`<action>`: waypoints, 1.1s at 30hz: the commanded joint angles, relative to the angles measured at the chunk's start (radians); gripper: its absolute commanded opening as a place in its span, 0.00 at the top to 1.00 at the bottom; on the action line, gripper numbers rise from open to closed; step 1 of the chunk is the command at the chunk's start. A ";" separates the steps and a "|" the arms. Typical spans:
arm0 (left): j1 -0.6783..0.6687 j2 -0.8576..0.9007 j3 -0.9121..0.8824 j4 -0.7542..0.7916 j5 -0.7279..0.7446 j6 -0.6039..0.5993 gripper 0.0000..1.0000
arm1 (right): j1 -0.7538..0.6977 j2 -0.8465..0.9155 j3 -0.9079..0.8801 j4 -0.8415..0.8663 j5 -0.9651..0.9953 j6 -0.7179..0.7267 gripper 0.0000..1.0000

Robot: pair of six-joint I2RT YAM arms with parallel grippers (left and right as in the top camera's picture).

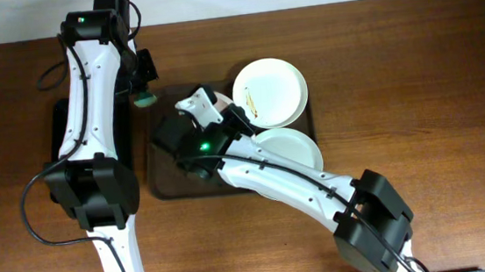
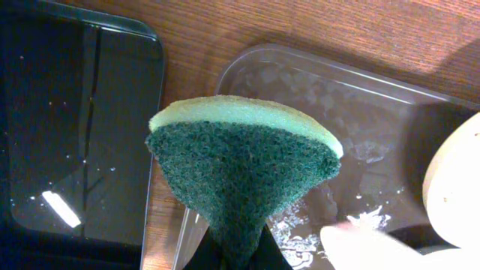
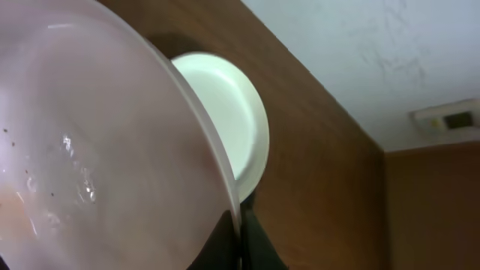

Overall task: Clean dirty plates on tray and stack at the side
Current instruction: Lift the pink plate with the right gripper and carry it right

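Observation:
My right gripper (image 1: 211,110) is shut on the rim of a white plate (image 3: 97,150) and holds it tilted up on edge over the dark brown tray (image 1: 164,183); in the right wrist view the fingers (image 3: 241,234) pinch its rim. A second plate (image 1: 271,91) with thin yellowish smears lies at the tray's far right and also shows in the right wrist view (image 3: 225,120). A third plate (image 1: 295,147) lies near it, partly under my right arm. My left gripper (image 1: 144,93) is shut on a green sponge (image 2: 244,161) just above the tray's far left corner (image 2: 337,97).
A smaller black glossy tray (image 2: 75,127) lies left of the brown tray, mostly under my left arm in the overhead view (image 1: 61,125). White flecks and wet marks lie on the brown tray's floor (image 2: 300,240). Brown wooden table all around.

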 commanded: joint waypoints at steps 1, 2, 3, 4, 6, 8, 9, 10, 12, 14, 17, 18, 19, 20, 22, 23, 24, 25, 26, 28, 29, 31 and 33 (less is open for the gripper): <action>0.000 0.003 -0.009 0.009 0.006 0.013 0.99 | 0.031 -0.010 -0.002 -0.023 0.072 -0.018 0.96; 0.000 0.004 -0.017 0.012 0.006 0.013 0.99 | 0.033 -0.010 -0.002 -0.018 0.085 -0.018 0.96; 0.000 0.007 -0.021 0.013 0.006 0.013 0.99 | 0.035 -0.010 -0.002 -0.009 0.106 -0.018 0.96; 0.000 0.010 -0.021 0.013 0.006 0.013 0.99 | 0.038 -0.010 -0.002 0.000 0.131 -0.018 0.96; 0.000 0.016 -0.021 0.018 0.007 0.013 0.99 | 0.044 -0.010 -0.002 0.017 0.177 -0.036 0.96; 0.000 0.019 -0.021 0.021 0.007 0.013 0.99 | 0.052 -0.010 -0.002 0.032 0.166 -0.122 0.96; 0.000 0.023 -0.021 0.023 0.007 0.013 0.99 | 0.060 -0.010 -0.002 0.032 0.164 -0.152 0.96; 0.000 0.027 -0.021 0.025 0.007 0.013 0.99 | 0.072 -0.010 -0.002 0.031 0.164 -0.186 0.96; 0.000 0.031 -0.021 0.025 0.007 0.013 0.99 | 0.088 -0.010 -0.002 0.027 0.147 -0.256 0.96; 0.000 0.037 -0.021 0.024 0.007 0.013 0.99 | 0.110 -0.010 -0.002 0.014 0.071 -0.356 0.96; 0.000 0.037 -0.021 0.024 0.006 0.013 0.99 | 0.116 -0.010 -0.002 0.008 0.074 -0.355 0.96; 0.000 0.037 -0.021 0.024 0.006 0.013 0.99 | 0.115 -0.010 -0.002 0.009 0.082 -0.354 0.96; 0.000 0.037 -0.021 0.024 0.007 0.016 0.99 | 0.113 -0.010 -0.002 0.009 0.088 -0.354 0.96; 0.000 0.037 -0.021 0.024 0.006 0.016 0.99 | 0.110 -0.010 -0.002 0.011 0.097 -0.354 0.96; 0.000 0.037 -0.021 0.024 0.006 0.016 0.99 | 0.108 -0.010 -0.002 0.025 0.132 -0.335 0.96; 0.000 0.037 -0.021 0.024 0.006 0.016 0.99 | 0.108 -0.010 -0.002 0.033 0.146 -0.307 0.96; 0.000 0.037 -0.021 0.024 0.006 0.016 0.99 | 0.107 -0.012 -0.002 0.039 0.144 -0.272 0.96; 0.000 0.037 -0.021 0.024 0.006 0.016 0.99 | 0.104 -0.016 -0.002 0.039 0.138 -0.225 0.96; 0.002 0.037 -0.021 0.024 0.006 0.016 0.99 | 0.096 -0.027 -0.002 0.037 0.108 -0.187 0.96; 0.009 0.037 -0.021 0.024 0.007 0.016 0.99 | 0.069 -0.052 -0.002 0.036 -0.017 -0.177 0.96; 0.013 0.037 -0.021 0.024 0.007 0.016 0.99 | 0.042 -0.074 -0.002 0.027 -0.099 -0.151 0.96; 0.021 0.037 -0.021 0.024 0.007 0.016 0.99 | -0.020 -0.118 -0.002 0.002 -0.247 -0.119 0.96; 0.027 0.037 -0.021 0.024 0.007 0.016 0.99 | -0.121 -0.180 -0.002 -0.027 -0.441 -0.098 0.96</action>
